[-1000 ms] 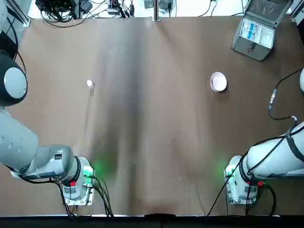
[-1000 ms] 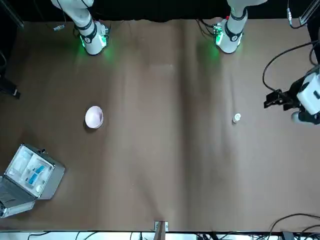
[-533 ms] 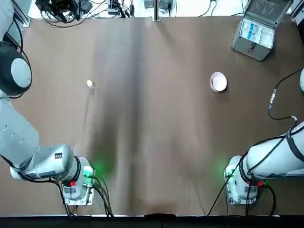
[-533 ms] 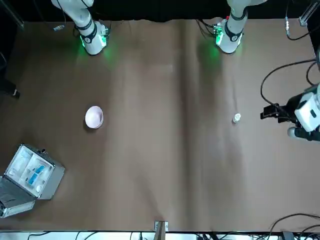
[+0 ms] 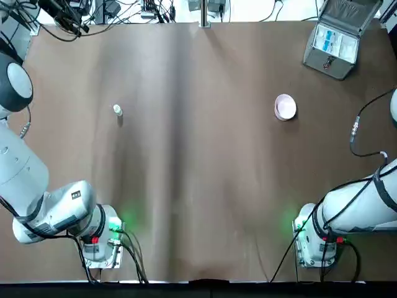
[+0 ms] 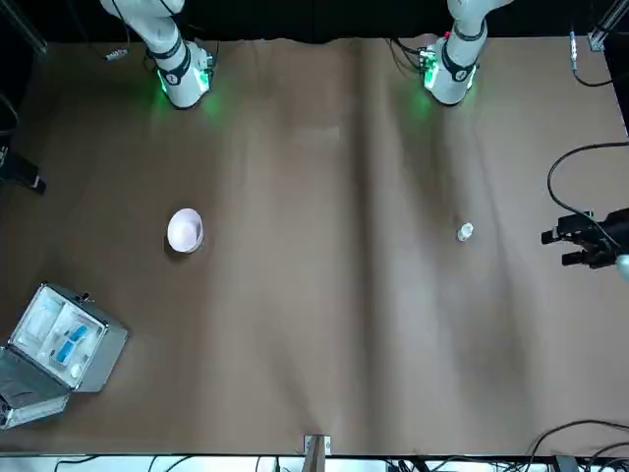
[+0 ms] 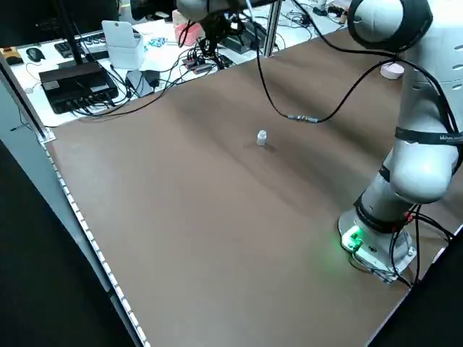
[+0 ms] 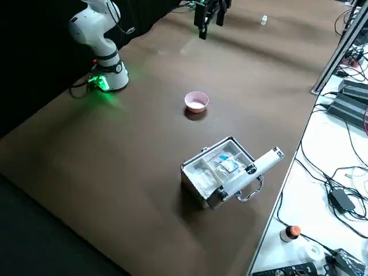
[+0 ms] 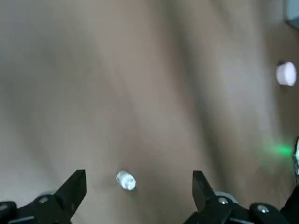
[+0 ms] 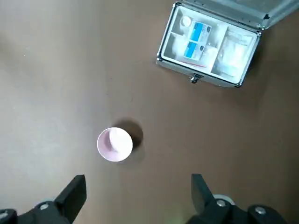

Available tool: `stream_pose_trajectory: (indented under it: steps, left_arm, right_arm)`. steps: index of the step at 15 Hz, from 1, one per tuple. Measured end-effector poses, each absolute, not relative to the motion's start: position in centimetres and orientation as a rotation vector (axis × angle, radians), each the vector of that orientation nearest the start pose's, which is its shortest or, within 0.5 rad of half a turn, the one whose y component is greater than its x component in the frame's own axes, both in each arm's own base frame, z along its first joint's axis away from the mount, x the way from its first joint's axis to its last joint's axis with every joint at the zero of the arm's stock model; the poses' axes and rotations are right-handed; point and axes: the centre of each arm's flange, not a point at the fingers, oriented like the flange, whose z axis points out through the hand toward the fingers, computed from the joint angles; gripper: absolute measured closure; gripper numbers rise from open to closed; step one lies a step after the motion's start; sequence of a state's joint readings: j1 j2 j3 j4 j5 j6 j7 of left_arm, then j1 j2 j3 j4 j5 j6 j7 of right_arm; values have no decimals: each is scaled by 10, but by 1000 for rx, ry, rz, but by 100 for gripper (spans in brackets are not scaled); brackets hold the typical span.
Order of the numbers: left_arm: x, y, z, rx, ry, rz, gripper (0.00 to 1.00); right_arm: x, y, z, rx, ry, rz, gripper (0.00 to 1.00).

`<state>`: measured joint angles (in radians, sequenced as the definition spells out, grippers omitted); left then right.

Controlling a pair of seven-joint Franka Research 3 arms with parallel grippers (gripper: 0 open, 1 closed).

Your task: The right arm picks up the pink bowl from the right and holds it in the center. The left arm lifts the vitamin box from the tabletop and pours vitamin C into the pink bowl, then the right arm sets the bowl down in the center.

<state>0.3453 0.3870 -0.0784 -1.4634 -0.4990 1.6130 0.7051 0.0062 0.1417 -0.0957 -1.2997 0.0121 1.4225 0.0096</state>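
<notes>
In the top view, the small round pale pink bowl with a whitish inside (image 5: 285, 107) sits on the large matte brown tabletop (image 5: 198, 161), on the robot's right side, between the base of the right arm and the grey hinged case with a raised lid and blue-and-white contents (image 5: 334, 46). The tiny white round vitamin box (image 5: 118, 110) stands on the robot's left side, well apart from the bowl, and the white multi-joint left arm with grey joint caps (image 5: 22, 164) reaches forward along that edge. The front view shows the small black left gripper (image 6: 562, 248) over the tabletop on the robot's left side, off to the side of the vitamin box and apart from it, its two fingers spread with a gap between them. The right gripper (image 6: 41, 186) is at the robot's far right edge, well apart from the bowl. In the left side view, the vitamin box is upright on the tabletop, touched by nothing else. The right side view has the bowl upright on the tabletop, near the open case, while the two black fingers of the right gripper point down, apart. In the left wrist view, the left gripper's fingers are wide open and hold nothing, with the vitamin box seen between them, farther off. In the right wrist view, the right gripper's fingers are also wide open and empty, and the bowl and case lie beyond them.
</notes>
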Motion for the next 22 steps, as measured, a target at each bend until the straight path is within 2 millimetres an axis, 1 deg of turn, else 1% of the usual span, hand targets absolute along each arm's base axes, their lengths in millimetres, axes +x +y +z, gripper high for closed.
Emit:
stream_pose_trajectory:
  steps: [1,3,4,6,8,12,16,18,20,21,22]
  left_arm:
    - [641,139,447,2485,-492,84,0]
    - [644,157,421,2377,-544,161,0]
    - [645,175,395,2272,-600,259,0]
    - [641,189,371,2168,-679,343,0]
    - [633,197,347,2031,-751,394,0]
    - [616,204,295,1792,-874,476,0]
    - [602,209,264,1615,-1041,595,0]
    - [595,208,247,1526,-1099,645,0]
    - [589,203,226,1426,-1155,699,0]
    - [587,201,215,1384,-1182,731,0]
    - [584,199,205,1346,-1208,760,0]
  right_arm:
    - [581,-41,657,-3139,138,28,1]
    - [582,-32,657,-3140,111,25,1]
    - [582,-24,658,-3142,83,21,1]
    - [583,-13,658,-3150,53,18,1]
    - [584,-6,659,-3152,35,4,1]
    - [585,-8,660,-3152,39,-14,1]
    - [586,-12,660,-3151,51,-26,1]
    - [586,-15,659,-3151,58,-22,1]
    - [587,-17,653,-3151,66,-3,1]
    - [588,-18,648,-3151,69,15,1]
    - [590,-19,638,-3151,71,49,1]
